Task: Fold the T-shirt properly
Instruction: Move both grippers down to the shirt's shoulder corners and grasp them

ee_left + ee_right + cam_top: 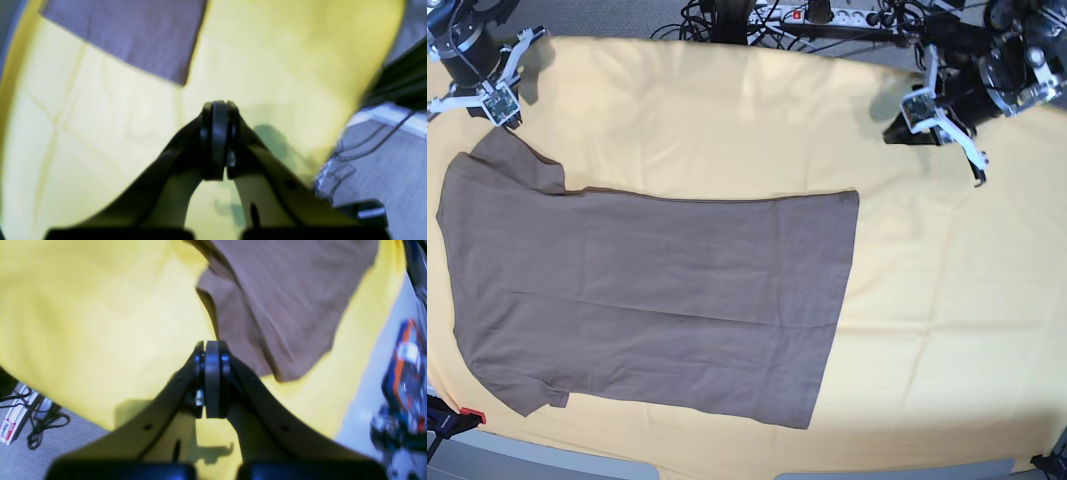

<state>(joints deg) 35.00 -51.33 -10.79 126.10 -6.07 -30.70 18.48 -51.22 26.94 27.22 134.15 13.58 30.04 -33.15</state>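
Note:
The taupe T-shirt (647,290) lies spread flat on the pale yellow cloth (927,300), collar end at the base view's left and hem at the right. My right gripper (502,112) hovers at the back left, high above a sleeve. In the right wrist view it (211,346) is shut and empty, its tip by the sleeve's edge (283,300). My left gripper (977,176) hangs at the back right over bare yellow cloth (267,50). It (220,105) is shut on nothing, and the T-shirt's hem corner (133,36) lies beyond it.
A power strip and tangled cables (827,15) run behind the table's far edge. Cables lie on the grey floor beside the table (367,150) (40,426). A blurred orange and blue object (403,366) sits past the cloth's edge. A red-tipped clamp (457,415) grips the front left corner.

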